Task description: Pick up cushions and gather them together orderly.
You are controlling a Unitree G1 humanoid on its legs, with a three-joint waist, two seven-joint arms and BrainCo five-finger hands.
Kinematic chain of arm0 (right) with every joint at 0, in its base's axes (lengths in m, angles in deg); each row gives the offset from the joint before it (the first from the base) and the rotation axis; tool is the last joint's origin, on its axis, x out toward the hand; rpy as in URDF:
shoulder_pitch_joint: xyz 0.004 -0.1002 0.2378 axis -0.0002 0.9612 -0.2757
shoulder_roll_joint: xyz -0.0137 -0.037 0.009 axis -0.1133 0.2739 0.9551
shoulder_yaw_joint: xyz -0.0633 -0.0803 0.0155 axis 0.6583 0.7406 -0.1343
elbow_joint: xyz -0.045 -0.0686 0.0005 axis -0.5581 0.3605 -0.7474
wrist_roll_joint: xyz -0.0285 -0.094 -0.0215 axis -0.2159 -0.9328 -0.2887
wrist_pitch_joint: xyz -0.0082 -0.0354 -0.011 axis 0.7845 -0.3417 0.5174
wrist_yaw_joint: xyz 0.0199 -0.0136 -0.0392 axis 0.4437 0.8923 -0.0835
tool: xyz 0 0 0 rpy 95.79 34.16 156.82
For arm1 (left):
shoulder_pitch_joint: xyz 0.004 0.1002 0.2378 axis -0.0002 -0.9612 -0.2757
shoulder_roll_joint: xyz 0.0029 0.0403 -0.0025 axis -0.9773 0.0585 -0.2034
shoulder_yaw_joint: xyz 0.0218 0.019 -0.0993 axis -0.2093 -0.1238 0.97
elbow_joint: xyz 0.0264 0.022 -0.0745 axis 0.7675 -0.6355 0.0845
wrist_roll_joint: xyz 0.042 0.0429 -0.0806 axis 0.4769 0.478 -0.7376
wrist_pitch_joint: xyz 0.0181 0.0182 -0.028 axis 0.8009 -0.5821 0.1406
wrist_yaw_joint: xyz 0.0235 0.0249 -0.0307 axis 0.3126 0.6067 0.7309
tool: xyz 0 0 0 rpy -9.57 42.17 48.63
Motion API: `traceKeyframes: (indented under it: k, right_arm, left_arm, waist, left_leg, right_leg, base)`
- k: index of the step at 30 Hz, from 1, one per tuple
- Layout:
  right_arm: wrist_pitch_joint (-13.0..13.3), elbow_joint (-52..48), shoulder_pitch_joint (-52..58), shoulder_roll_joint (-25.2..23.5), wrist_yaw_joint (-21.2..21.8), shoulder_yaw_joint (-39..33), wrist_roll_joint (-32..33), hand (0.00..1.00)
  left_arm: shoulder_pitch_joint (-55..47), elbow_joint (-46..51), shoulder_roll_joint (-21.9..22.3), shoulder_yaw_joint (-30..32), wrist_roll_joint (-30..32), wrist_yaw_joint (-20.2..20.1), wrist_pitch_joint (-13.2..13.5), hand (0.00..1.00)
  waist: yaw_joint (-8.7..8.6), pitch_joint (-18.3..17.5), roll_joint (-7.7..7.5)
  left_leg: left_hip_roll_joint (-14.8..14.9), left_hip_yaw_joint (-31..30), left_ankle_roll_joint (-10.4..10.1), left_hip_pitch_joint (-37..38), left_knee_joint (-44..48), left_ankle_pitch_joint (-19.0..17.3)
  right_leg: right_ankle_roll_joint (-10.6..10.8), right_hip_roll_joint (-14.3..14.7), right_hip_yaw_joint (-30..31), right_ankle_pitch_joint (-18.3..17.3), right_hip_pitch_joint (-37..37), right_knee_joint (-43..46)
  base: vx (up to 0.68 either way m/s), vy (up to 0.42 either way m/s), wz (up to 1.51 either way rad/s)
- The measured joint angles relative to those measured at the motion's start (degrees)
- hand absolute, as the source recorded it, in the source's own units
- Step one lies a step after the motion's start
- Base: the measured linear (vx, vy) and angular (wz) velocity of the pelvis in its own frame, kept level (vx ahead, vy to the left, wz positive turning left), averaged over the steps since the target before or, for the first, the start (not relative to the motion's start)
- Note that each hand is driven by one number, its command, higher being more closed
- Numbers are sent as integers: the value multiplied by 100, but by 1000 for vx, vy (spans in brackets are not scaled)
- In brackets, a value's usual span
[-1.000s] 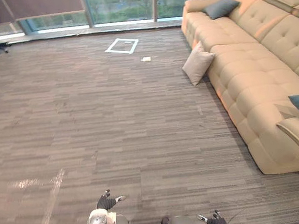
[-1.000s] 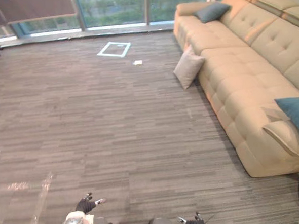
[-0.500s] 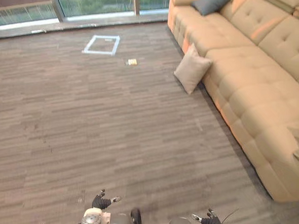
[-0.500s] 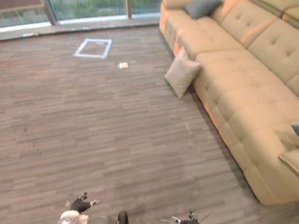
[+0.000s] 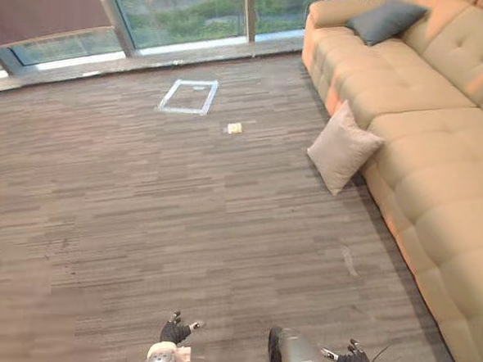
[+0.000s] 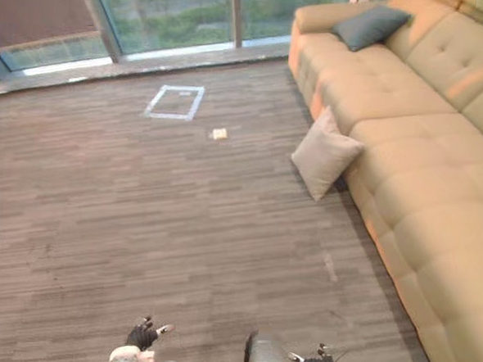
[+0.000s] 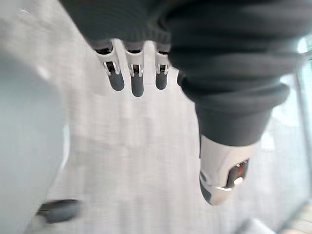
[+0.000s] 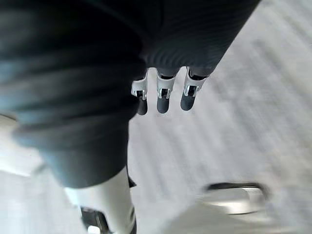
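Observation:
A beige cushion stands on the carpet, leaning against the front of the long beige sofa. A grey-blue cushion lies on the sofa's far end by the armrest. My left hand and right hand hang low at the bottom edge of the eye views, far from both cushions. In the left wrist view the left hand's fingers are relaxed over bare carpet with nothing in them. The right hand's fingers are likewise relaxed and hold nothing.
A white tape square marks the floor near the window wall, with a small yellowish object lying just beside it. Wide grey carpet stretches between me and the sofa.
The camera has moved, shifting the whole picture: the sofa's near end has left the view. Both hands stay low and empty.

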Motion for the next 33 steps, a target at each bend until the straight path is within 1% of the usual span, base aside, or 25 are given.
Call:
traceKeyframes:
  k: [2, 3, 4, 5, 6, 8, 9, 10, 11, 12, 13, 14, 15, 17, 19, 21, 23, 24, 25, 26, 27, 29, 31, 32, 33]
  right_arm:
    - [4, 52, -101, -55, 13, -7, 23, 0]
    - [3, 52, -128, -56, 14, -11, 23, 0]
    - [3, 71, -189, -61, 14, -14, 23, 0]
    - [3, 105, -191, -59, 13, -16, 23, 0]
    - [10, 215, -211, -31, 9, -18, 18, 0]
    - [4, 316, -226, 17, 7, -10, 8, 0]
    - [5, 325, -190, 20, 7, -9, -5, 0]
    - [7, 342, -101, -44, 8, 15, -24, 0]
    - [12, 346, -95, -108, 9, 31, -28, 0]
    - [19, 342, -87, -139, 11, 24, -31, 0]
    - [16, 349, -69, -215, 16, 20, -34, 0]
    - [15, 355, -69, -246, 22, 27, -34, 0]
    - [13, 356, -66, -244, 24, 25, -35, 0]
    - [29, 267, -124, -126, 38, 86, -35, 0]
    - [74, 261, -196, -23, 40, 190, -35, 0]
    - [70, 275, -303, 53, 50, 234, -41, 0]
    - [64, 284, -364, 30, 59, 239, -41, 0]
    - [59, 320, -381, 5, 60, 242, -42, 0]
    - [59, 370, -333, -36, 53, 237, -41, 0]
    - [62, 413, -299, -34, 51, 233, -40, 0]
    - [58, 433, -300, -23, 47, 185, -41, 0]
    - [62, 425, -281, 17, 47, 109, -40, 0]
    - [7, 369, -164, 65, 59, 27, -31, 0]
    - [-1, 344, -143, 70, 60, 30, -30, 0]
    - [-6, 145, -64, 55, 58, 67, -30, 0]
  left_arm:
    - [16, 106, -39, -13, -2, -9, 36, 0]
    - [17, 127, -38, -12, -1, -10, 37, 0]
    - [18, 168, -39, -23, -4, -7, 46, 0]
    - [17, 181, -41, -43, -5, -1, 48, 0]
    - [17, 179, -53, -104, -4, 4, 47, 0]
    - [30, 181, -102, -271, -4, 3, 45, 0]
    - [35, 175, -149, -352, -1, -9, 42, 0]
    - [32, 133, -205, -409, 8, -13, 45, 0]
    - [88, -32, -321, -471, 42, -16, 27, 0]
    - [113, -86, -343, -486, 56, -17, 25, 0]
    - [213, -210, -442, -516, 102, -12, 19, 0]
    - [285, -321, -500, -567, 108, 2, -3, 0]
    - [289, -365, -500, -570, 109, 4, -20, 0]
    - [238, -365, -454, -634, 104, 13, -51, 0]
    - [231, -374, -442, -782, 99, 12, -52, 0]
    - [242, -375, -429, -829, 94, 11, -52, 0]
    - [240, -393, -438, -903, 95, 4, -58, 0]
    - [239, -455, -467, -921, 96, -7, -58, 0]
    - [220, -472, -488, -885, 96, -4, -52, 0]
    - [208, -498, -482, -879, 96, 3, -57, 0]
    - [205, -546, -425, -833, 99, -6, -53, 0]
    - [217, -543, -279, -715, 117, -14, -46, 0]
    - [209, -387, -141, -429, 115, -26, -44, 0]
    - [193, -343, -128, -415, 111, -26, -45, 0]
    - [114, -148, -111, -335, 112, -35, -34, 0]
  waist:
    - [84, 6, -94]
    - [98, 8, -88]
    - [159, 10, -82]
    - [194, 11, -78]
    - [237, 8, -44]
    - [263, 4, 3]
    - [276, -8, 4]
    - [314, -153, -88]
    - [258, -263, -256]
    - [252, -300, -309]
    - [243, -293, -508]
    - [198, -272, -586]
    - [180, -265, -576]
    - [169, -155, -395]
    - [145, -86, -240]
    - [116, -63, -233]
    - [55, -54, -261]
    - [10, -28, -333]
    - [-1, -27, -422]
    - [-24, -31, -419]
    - [-45, -43, -307]
    - [-99, -72, -182]
    - [-93, 13, -51]
    - [-84, 12, -33]
    - [-42, 15, -25]
  left_leg:
    - [-141, 494, 246, -570, -1083, -288]
    - [-217, 502, 246, -690, -1488, -286]
    - [-501, 374, 157, -863, -2885, -171]
    - [-621, 234, 67, -866, -3628, -12]
    - [-779, -69, -126, -852, -4724, 372]
    - [-817, -265, -88, -1007, -5232, 646]
    - [-827, -271, 109, -1047, -5194, 849]
    - [-996, -293, 538, -1054, -4907, 1427]
    - [-1201, -222, 820, -1075, -4774, 1316]
    - [-1267, -171, 833, -1011, -4787, 1225]
    - [-1548, -106, 948, -759, -4846, 1041]
    - [-1706, -78, 1027, -463, -4885, 873]
    - [-1736, -82, 1053, -313, -4902, 791]
    - [-1695, -36, 1119, 640, -5289, 495]
    - [-1586, -27, 1123, 1150, -5594, 379]
    - [-1423, 28, 1053, 1475, -5788, 234]
    - [-1333, 63, 921, 1599, -5890, 126]
    - [-1363, 43, 797, 1771, -5908, -30]
    - [-1434, -24, 678, 1985, -5876, -239]
    - [-1425, -57, 633, 2072, -5849, -317]
    - [-1336, -111, 592, 2190, -5662, -344]
    - [-1182, -214, 566, 1881, -4801, -357]
    - [-689, -404, -226, 989, -2258, -39]
    - [-597, -414, -281, 872, -1935, -18]
    - [-254, -257, -303, 535, -813, -37]
  right_leg:
    - [87, -9, 286, -82, 672, -574]
    - [165, -24, 324, -63, 770, -671]
    - [261, -51, 499, -128, 1042, -898]
    - [316, -58, 592, -163, 1167, -1001]
    - [374, -42, 730, -201, 1401, -1220]
    - [440, -2, 893, -320, 1706, -1419]
    - [552, -16, 984, -459, 1886, -1441]
    - [718, -179, 1165, -697, 1907, -1145]
    - [854, -358, 1269, -773, 1595, -334]
    - [917, -427, 1279, -763, 1395, 65]
    - [1391, -636, 1314, -537, 802, 1554]
    - [1830, -761, 1350, -215, 412, 2625]
    - [1813, -796, 1323, -202, 287, 2967]
    - [1278, -853, 853, -387, -195, 3634]
    - [967, -806, 369, -576, -571, 3343]
    - [863, -766, -312, -602, -1138, 2262]
    - [838, -679, -490, -246, -1425, 1045]
    - [788, -633, -438, 328, -1482, 64]
    - [659, -634, -262, 871, -1479, -273]
    - [543, -622, -222, 1132, -1455, -169]
    - [388, -616, -233, 916, -1470, 276]
    - [305, -621, -342, 576, -1393, 445]
    - [120, -431, -489, 186, -825, 440]
    - [104, -378, -496, 138, -720, 426]
    - [31, -214, -475, -120, -266, 369]
  base:
    - [435, -92, -56]
    - [512, -14, -75]
    - [373, 46, -62]
    - [504, 105, -77]
    - [545, 169, -67]
    - [586, 249, -55]
    - [659, 336, -58]
    - [798, 390, -60]
    - [661, 306, -46]
    - [652, 291, -10]
    - [642, 264, 14]
    - [632, 254, 18]
    - [583, 212, 1]
    - [525, 173, -25]
    - [447, 75, -11]
    - [509, -9, -4]
    - [396, -60, 11]
    - [497, -136, 22]
    - [620, -181, 25]
    - [559, -196, 17]
    - [537, -221, 20]
    - [496, -252, 25]
    - [453, -263, 28]
    - [520, -260, -12]
    - [339, -157, -27]
